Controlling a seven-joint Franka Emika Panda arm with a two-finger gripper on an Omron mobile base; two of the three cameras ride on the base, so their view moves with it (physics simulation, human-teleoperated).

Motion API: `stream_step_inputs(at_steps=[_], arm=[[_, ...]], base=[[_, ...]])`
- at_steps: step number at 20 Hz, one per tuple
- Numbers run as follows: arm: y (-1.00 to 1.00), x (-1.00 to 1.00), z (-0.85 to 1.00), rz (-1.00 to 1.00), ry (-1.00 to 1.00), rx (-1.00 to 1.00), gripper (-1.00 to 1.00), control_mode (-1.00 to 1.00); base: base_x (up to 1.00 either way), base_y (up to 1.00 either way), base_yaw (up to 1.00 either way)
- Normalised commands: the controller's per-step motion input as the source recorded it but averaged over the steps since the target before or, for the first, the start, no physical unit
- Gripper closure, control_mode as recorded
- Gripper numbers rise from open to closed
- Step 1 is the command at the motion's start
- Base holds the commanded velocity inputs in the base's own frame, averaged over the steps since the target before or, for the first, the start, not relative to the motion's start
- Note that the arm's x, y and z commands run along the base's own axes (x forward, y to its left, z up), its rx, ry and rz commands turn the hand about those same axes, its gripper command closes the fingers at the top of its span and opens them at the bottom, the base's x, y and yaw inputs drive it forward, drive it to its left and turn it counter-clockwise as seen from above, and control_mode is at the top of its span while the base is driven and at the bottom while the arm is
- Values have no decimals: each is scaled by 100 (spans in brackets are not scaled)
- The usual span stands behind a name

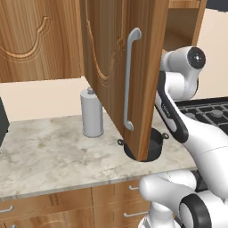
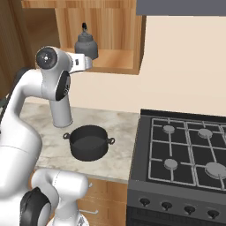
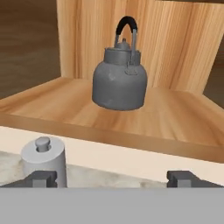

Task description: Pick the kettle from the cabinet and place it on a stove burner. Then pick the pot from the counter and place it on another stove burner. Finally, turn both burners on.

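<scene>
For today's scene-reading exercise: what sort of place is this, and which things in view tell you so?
A home-style kitchen, rendered rather than real. A black gas stove with grates and front knobs stands beside a marbled counter holding a pot, and a grey kettle sits on the shelf of an open wooden wall cabinet.

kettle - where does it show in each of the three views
Left base view: hidden behind the open cabinet door.
Right base view: kettle at upper left, on the cabinet shelf.
Hand view: upper centre, on the same shelf, ahead of the open gripper.
Shared landmark: the grey canister on the counter.
</scene>
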Motion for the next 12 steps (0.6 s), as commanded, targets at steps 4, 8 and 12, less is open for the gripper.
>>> stream_step_inputs(at_steps=[4,8,12], arm=[[0,5,34,1,-14,0,-100,-100],[0,3,35,0,-12,0,-100,-100],[0,8,25,0,-7,0,-100,-100]], base=[[0,0,0],[0,0,0],[0,0,0]])
